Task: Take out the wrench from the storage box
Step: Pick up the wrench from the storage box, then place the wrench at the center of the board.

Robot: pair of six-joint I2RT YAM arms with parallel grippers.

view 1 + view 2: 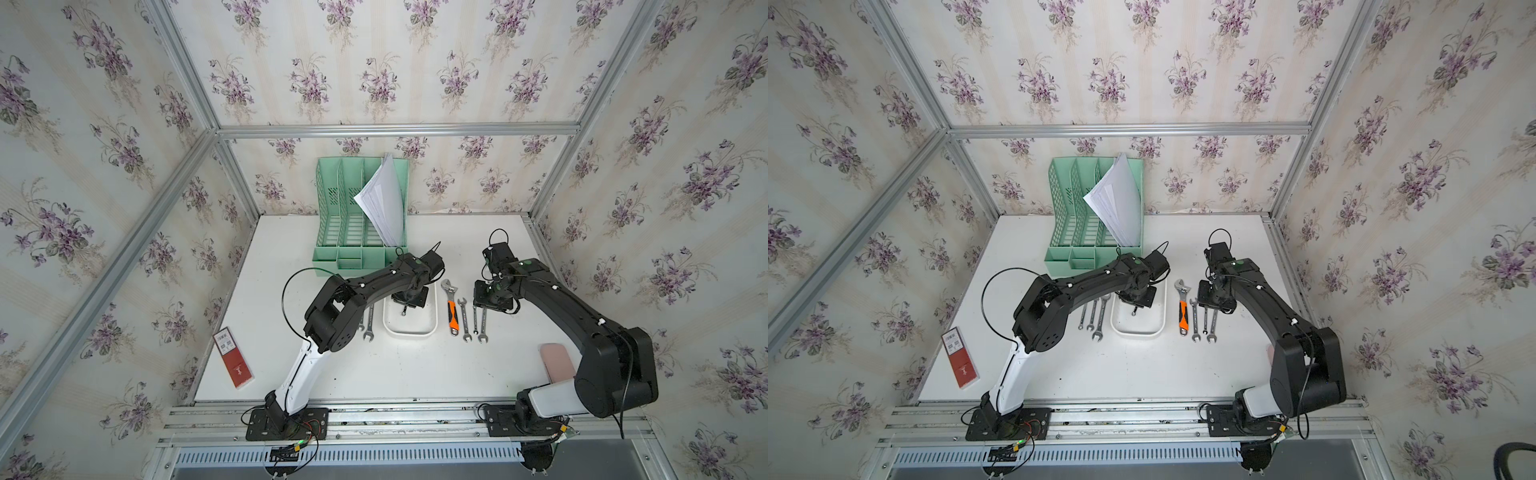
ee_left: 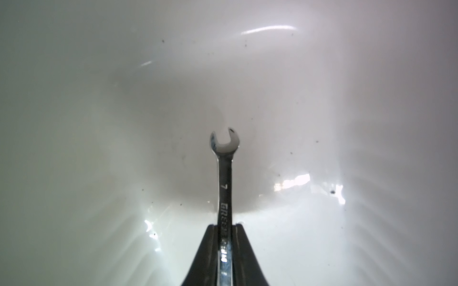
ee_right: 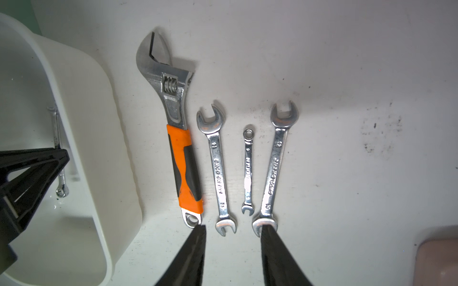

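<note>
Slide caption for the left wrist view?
Left claw shut on a small wrench inside the white storage box.

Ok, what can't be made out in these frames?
Left wrist view: rear end of the wrench, hidden inside the left gripper; whether it touches the storage box floor is unclear.
Top views: upper ends of three spanners beside the box, under the left arm.
Right wrist view: pink object, cut off at the corner.

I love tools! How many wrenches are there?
8. One wrench in the storage box, held by the left gripper; three wrenches left of it; four wrenches right of it. The arms may hide others.
</note>
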